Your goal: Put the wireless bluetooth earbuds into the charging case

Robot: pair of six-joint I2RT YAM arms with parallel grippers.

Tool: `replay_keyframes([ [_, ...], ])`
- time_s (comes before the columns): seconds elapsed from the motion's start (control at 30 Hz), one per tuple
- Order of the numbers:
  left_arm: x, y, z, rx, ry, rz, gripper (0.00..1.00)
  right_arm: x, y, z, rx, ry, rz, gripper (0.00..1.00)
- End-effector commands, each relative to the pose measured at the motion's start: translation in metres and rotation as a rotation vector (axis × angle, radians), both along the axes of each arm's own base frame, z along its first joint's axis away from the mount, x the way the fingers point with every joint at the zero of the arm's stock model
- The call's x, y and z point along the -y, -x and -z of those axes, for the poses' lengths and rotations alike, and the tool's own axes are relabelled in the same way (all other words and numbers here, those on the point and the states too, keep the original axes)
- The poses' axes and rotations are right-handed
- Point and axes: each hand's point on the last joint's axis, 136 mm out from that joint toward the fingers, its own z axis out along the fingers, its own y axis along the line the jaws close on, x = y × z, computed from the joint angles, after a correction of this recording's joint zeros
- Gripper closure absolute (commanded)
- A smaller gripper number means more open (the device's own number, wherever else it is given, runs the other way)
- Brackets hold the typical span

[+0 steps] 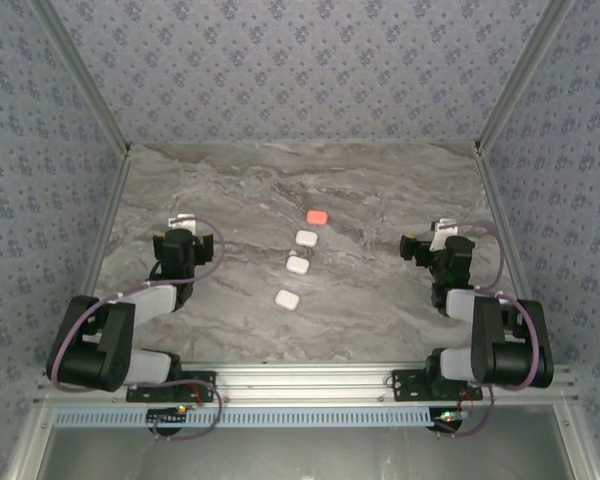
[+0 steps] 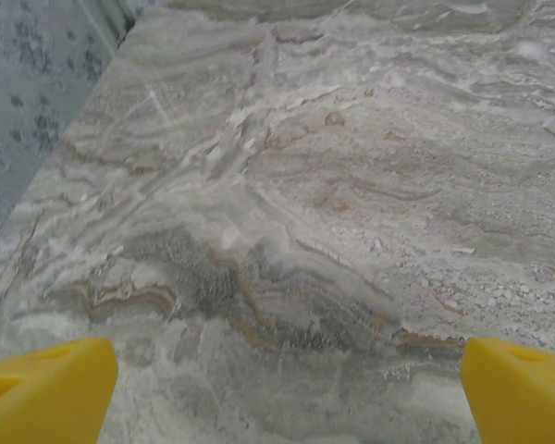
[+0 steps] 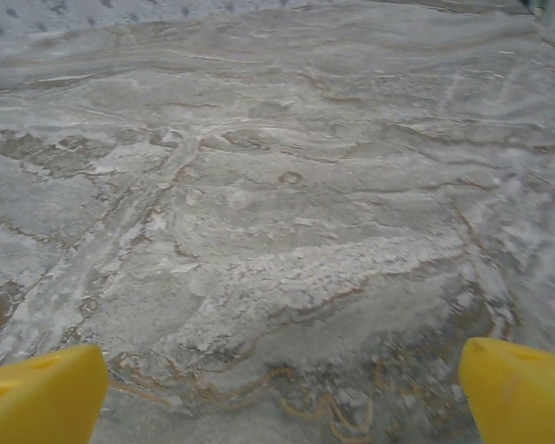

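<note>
From their bases at the near edge of the grey marbled stone-look table [image 1: 400, 330], both arms were reaching out over it. The left arm's yellow fingers [image 2: 46, 388] were spread wide over bare surface toward the left edge, holding nothing. The right arm's yellow fingers [image 3: 513, 388] were just as wide and empty toward the right edge. Between them, in the middle of the table, four small rounded-square plastic cases lay in a slanted row leading away from the near edge: a nearest white case [image 1: 287, 299], a second white case [image 1: 298, 265], a third white case [image 1: 306, 238], and farthest an orange-red case [image 1: 317, 216]. From above all four looked closed, though at that size it was hard to be sure. The wireless bluetooth earbuds were too small to make out; whether they lay loose by the cases or already sat inside, I could not tell. If a reach toward the row was the step in hand, it probably called for narrowing the fingers before descending, since the cases sat close together and a wide spread could knock a neighbour. Such light cases would likely skid on the smooth surface, so one arm should brace a case while the other worked.
</note>
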Motion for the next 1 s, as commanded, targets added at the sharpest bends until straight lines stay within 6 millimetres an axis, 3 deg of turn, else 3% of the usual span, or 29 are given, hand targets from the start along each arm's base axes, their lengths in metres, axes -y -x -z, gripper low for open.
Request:
replay_keyframes([
  [0.0, 0.010, -0.016, -0.026, 0.148, -0.028, 0.096, 0.05, -0.011, -0.017, -0.013, 0.091, 0.014, -0.093, 0.00],
  [0.27, -0.008, -0.021, -0.006, 0.194, 0.109, 0.107, 0.02, -0.011, -0.029, 0.001, 0.025, 0.027, -0.085, 0.00],
  [0.37, -0.013, -0.033, 0.002, 0.105, 0.152, 0.109, 0.01, -0.012, -0.029, 0.002, 0.019, 0.033, -0.079, 0.00],
  [0.43, -0.027, -0.034, 0.006, 0.076, 0.193, 0.044, 0.01, -0.012, -0.029, 0.001, 0.021, 0.039, -0.076, 0.00],
  [0.97, -0.027, -0.035, 0.005, 0.090, 0.189, 0.047, 0.01, -0.009, -0.030, 0.002, 0.012, 0.063, -0.040, 0.00],
])
